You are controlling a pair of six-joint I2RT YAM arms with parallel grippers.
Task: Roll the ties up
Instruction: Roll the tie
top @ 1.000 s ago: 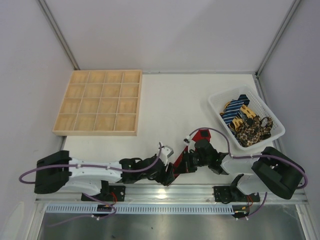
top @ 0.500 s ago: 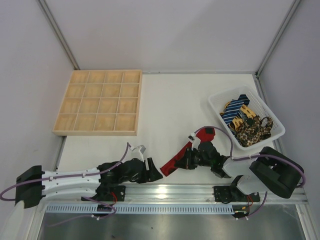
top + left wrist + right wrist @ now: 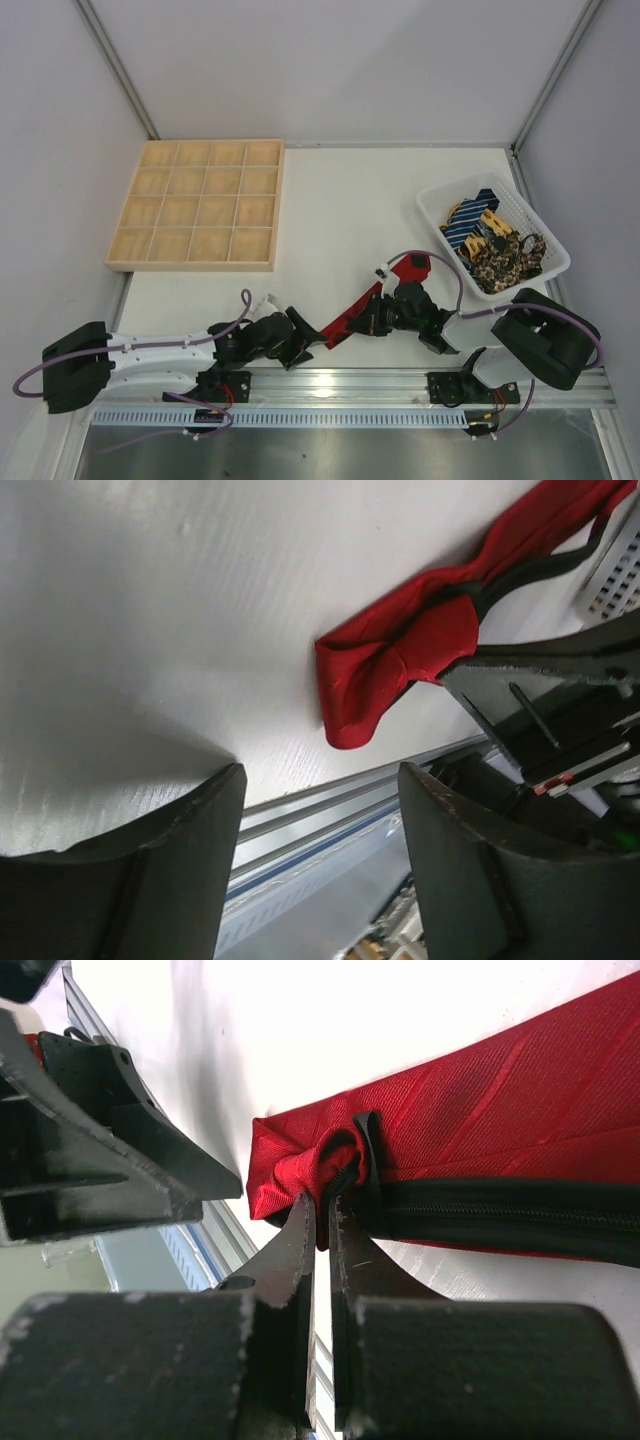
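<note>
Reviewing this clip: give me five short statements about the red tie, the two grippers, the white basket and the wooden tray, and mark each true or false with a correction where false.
1. The right gripper is shut on the red tie. True.
2. The left gripper holds the red tie. False: its jaws stand open with nothing between them, and the tie's end lies beyond them on the table.
3. The white basket holds several ties. True: striped, yellow and speckled ones lie in it.
4. A rolled tie sits in the wooden tray. False: every compartment in view is empty.
5. The red tie lies inside the basket. False: it lies on the table near its front edge, between the two grippers.
</note>
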